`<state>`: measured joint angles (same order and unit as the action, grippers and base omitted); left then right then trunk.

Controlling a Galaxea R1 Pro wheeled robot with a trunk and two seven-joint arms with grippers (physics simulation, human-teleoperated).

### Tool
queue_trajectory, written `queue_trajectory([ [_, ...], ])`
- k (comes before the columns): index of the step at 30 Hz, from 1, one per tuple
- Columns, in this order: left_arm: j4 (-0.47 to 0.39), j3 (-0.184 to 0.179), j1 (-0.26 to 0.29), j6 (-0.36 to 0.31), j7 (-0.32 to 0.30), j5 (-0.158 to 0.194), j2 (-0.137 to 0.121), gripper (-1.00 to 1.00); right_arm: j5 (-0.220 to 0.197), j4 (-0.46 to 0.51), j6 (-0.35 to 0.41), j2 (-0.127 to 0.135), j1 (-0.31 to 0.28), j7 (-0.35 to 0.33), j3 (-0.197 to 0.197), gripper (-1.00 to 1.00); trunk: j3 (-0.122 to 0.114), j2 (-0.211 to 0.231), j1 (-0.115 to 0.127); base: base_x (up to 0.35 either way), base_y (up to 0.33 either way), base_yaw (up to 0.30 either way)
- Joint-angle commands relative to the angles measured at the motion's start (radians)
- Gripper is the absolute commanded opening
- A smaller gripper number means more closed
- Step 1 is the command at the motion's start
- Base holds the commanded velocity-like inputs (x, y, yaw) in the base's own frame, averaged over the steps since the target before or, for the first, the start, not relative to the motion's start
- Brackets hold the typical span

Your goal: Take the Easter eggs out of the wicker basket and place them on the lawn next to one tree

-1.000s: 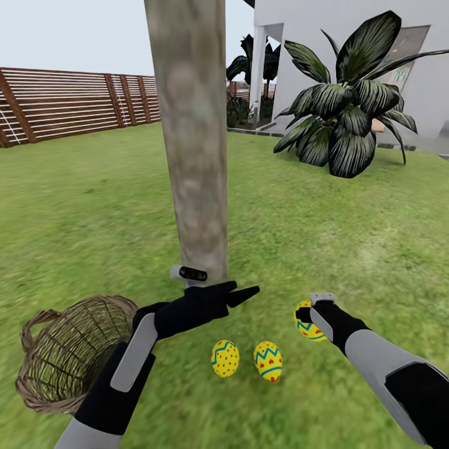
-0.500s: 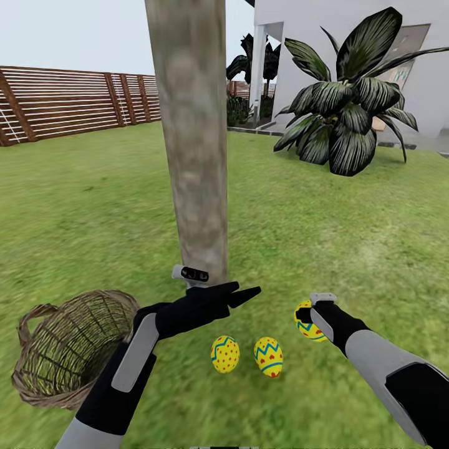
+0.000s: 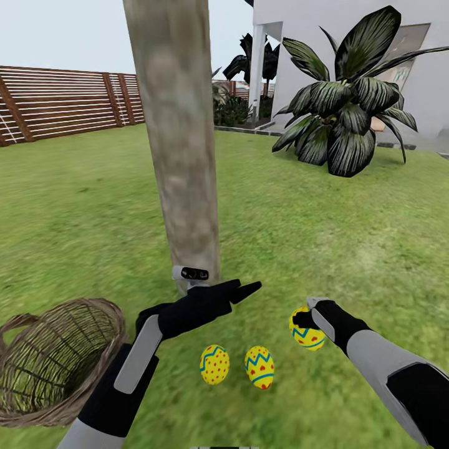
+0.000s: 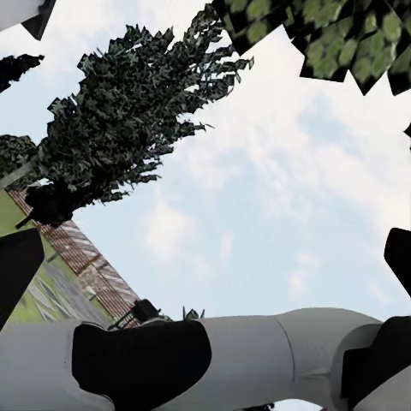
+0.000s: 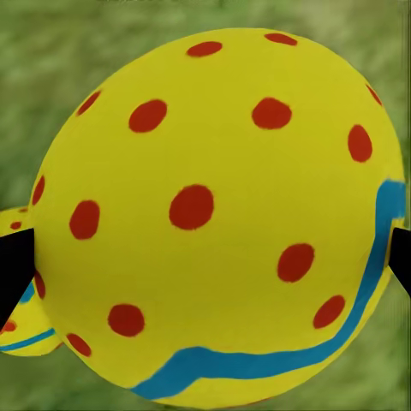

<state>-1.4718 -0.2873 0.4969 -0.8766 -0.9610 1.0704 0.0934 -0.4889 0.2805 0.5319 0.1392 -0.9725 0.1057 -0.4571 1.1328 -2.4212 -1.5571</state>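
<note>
Two yellow Easter eggs (image 3: 214, 365) (image 3: 259, 367) lie side by side on the lawn (image 3: 324, 237), just in front of the grey mottled tree trunk (image 3: 178, 156). My right gripper (image 3: 303, 319) is shut on the third Easter egg (image 3: 307, 335) (image 5: 214, 223), low over the grass to the right of the other two; dark fingertips (image 5: 12, 265) flank it in the right wrist view. My left gripper (image 3: 242, 289) stands open with nothing in it, near the trunk's foot. The wicker basket (image 3: 50, 365) sits at lower left, and no egg shows inside it.
A broad-leaved dark plant (image 3: 349, 112) grows at the back right before the white house (image 3: 430, 75). The brown slat fence (image 3: 62, 103) bounds the lawn at the back left. The left wrist view looks up at sky and a dark cypress-like tree (image 4: 120, 128).
The whole head view has shifted, so trunk, basket and eggs sit further left and lower. Both arms keep nearly the same pose, the right one still holding its egg.
</note>
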Motion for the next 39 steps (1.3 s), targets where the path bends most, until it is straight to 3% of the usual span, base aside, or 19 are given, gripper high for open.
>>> queue_trajectory([
  [1, 0.000, -0.001, 0.000, -0.004, -0.001, 0.003, 0.000, 1.00, -0.010, 0.003, 0.005, 0.000, 0.000, 0.008, -0.007, -1.00, 0.001, 0.000, 0.000, 0.030, -0.035, 0.000],
  [6, -0.001, -0.004, 0.000, -0.005, 0.000, 0.003, 0.000, 1.00, -0.008, 0.003, 0.004, -0.001, 0.000, 0.008, -0.008, -1.00, 0.001, 0.000, 0.000, 0.005, -0.079, 0.037],
  [18, -0.001, -0.004, 0.000, -0.005, 0.000, 0.003, 0.000, 1.00, -0.006, 0.002, 0.003, -0.001, 0.000, 0.009, -0.009, -1.00, 0.001, 0.000, 0.000, -0.004, -0.286, 0.279],
  [29, 0.000, -0.003, 0.000, -0.005, -0.001, 0.003, 0.000, 1.00, -0.009, -0.001, 0.000, -0.001, 0.000, 0.013, -0.006, -1.00, 0.001, 0.000, 0.000, -0.178, 0.018, 0.087],
  [34, -0.001, -0.003, 0.000, -0.005, 0.000, 0.003, 0.000, 1.00, -0.009, -0.008, -0.007, -0.003, 0.000, 0.020, -0.005, -1.00, 0.016, -0.035, -0.019, -0.001, 0.000, 0.000],
  [39, -0.002, -0.007, 0.000, -0.005, -0.001, 0.003, -0.003, 1.00, -0.005, 0.005, -0.062, -0.005, 0.001, 0.015, -0.012, -1.00, 0.032, -0.070, -0.038, 0.000, 0.000, 0.000],
])
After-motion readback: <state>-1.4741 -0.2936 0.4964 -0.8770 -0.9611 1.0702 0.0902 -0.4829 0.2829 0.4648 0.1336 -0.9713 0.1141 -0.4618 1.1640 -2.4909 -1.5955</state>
